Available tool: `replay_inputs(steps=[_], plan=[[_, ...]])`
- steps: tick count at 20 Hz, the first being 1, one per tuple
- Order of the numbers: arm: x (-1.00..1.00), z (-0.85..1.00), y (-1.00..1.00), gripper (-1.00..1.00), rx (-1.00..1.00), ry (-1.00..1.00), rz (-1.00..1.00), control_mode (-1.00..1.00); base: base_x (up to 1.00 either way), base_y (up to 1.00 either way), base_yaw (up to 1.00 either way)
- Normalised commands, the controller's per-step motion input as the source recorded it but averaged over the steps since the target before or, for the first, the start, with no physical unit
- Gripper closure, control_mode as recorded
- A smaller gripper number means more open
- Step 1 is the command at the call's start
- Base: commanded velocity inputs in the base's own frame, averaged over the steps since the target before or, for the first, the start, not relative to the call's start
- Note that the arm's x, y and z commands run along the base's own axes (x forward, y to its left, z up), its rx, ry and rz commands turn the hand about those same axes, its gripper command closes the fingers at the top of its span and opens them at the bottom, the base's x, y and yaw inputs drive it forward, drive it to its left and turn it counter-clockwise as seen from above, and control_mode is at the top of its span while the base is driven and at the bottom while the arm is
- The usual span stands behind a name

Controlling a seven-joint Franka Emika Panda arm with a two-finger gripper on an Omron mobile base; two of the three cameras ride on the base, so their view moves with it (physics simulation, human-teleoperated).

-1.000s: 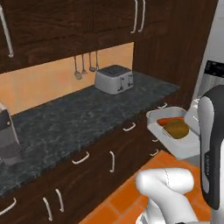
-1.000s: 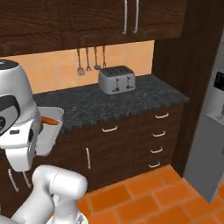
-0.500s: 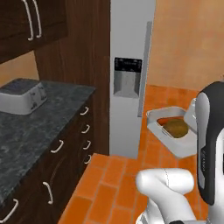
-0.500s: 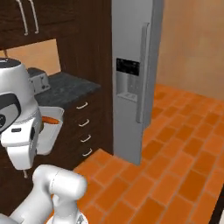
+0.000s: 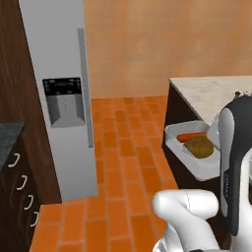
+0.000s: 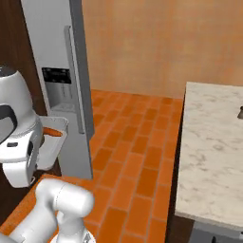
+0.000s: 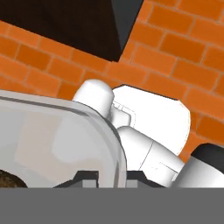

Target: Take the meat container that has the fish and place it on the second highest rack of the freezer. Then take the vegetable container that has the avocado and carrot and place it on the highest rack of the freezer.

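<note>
The vegetable container (image 5: pixel 194 158) hangs in the air beside our arm, a shallow white tray well above the orange brick floor (image 5: pixel 123 162). In the left base view it sits just in front of the dark side of a kitchen island with a pale marble top (image 5: pixel 216 93). Inside it we see the avocado (image 5: pixel 199 147), a brownish-olive lump, and the carrot (image 5: pixel 191 137), a slim orange stick lying just behind the avocado along the tray's far side.

In the right base view the same container (image 6: pixel 53 142) juts out from behind our white arm, with the carrot's orange end (image 6: pixel 51 132) showing over its rim.

In the hand view the tray's translucent rounded rim (image 7: pixel 114 144) curves across the lower left, and a dark brownish patch at the bottom left corner may be the avocado, though we cannot be sure. The gripper (image 7: pixel 107 176) shows two dark fingertips at the bottom edge, standing on either side of the tray's rim, so the jaws appear to pinch the container's wall.

The freezer (image 5: pixel 61 93) stands to the left, a tall grey unit with its door closed, the dark dispenser panel (image 5: pixel 62 86) on its face and a long vertical handle (image 5: pixel 84 88) along its right edge. The tray is well apart from it.
</note>
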Motion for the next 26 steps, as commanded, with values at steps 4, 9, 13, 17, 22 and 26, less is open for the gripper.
replay_inputs(steps=[4,9,13,17,22,26], plan=[[0.0,0.0,0.0,1.0,0.0,0.0,0.0,1.0,1.0,0.0,-0.34],[0.0,0.0,0.0,1.0,0.0,0.0,0.0,1.0,1.0,-0.06,-0.08],[0.0,0.0,0.0,1.0,0.0,0.0,0.0,1.0,1.0,-0.13,0.02],[0.0,0.0,0.0,1.0,0.0,0.0,0.0,1.0,1.0,-0.32,0.13],[0.0,0.0,0.0,1.0,0.0,0.0,0.0,1.0,1.0,-0.41,0.2],[0.0,0.0,0.0,1.0,0.0,0.0,0.0,1.0,1.0,-0.49,0.31]])
